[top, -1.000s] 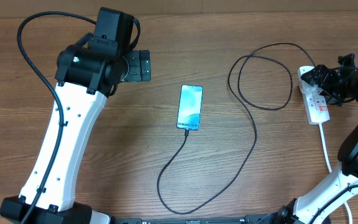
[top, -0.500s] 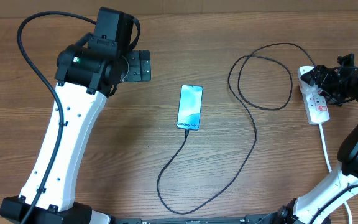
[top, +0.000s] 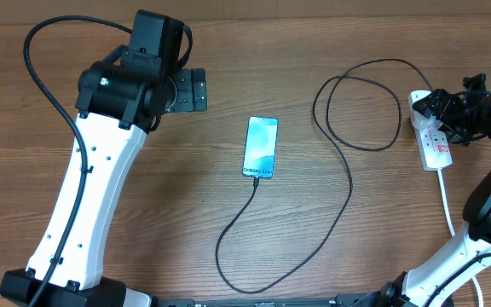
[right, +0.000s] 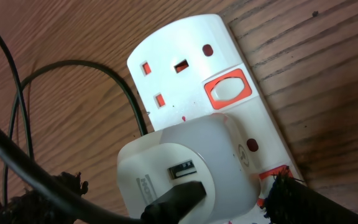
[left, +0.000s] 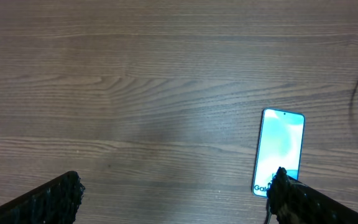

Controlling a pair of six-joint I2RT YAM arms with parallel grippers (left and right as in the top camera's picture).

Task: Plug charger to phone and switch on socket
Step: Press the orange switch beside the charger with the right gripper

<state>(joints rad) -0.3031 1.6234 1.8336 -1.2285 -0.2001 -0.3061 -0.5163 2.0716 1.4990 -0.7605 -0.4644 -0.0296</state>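
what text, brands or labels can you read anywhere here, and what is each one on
"Galaxy": black, at the cable end of the phone screen; the characters after it are too small to be sure of.
Raised lettering on the white charger plug: too blurred to read.
Red-and-white label on the power strip: too small to read.

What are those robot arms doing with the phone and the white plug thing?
They are setting up the phone to charge. The black charger is already in the phone and plugged into the socket. The right gripper is open over the socket; whether the switch is on, I cannot tell. The left gripper hangs open beside the phone, holding nothing.
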